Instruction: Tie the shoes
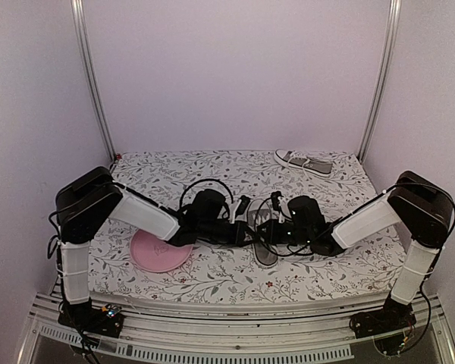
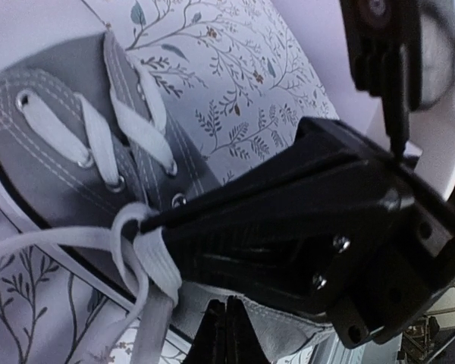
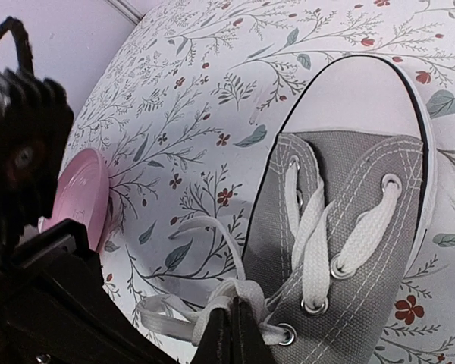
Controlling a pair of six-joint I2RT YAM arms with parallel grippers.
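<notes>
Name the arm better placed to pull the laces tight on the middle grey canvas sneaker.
Right, probably. The right arm has its jaws shut on the bunched white laces at the top eyelets of the grey canvas sneaker. The left arm has its jaws shut too, but lace only passes beside them.

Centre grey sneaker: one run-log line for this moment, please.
shoe: grey canvas sneaker, white toe cap, laces loose | right gripper: shut on white lace | left gripper: shut, hold unclear | second grey sneaker: far back, untouched
</notes>
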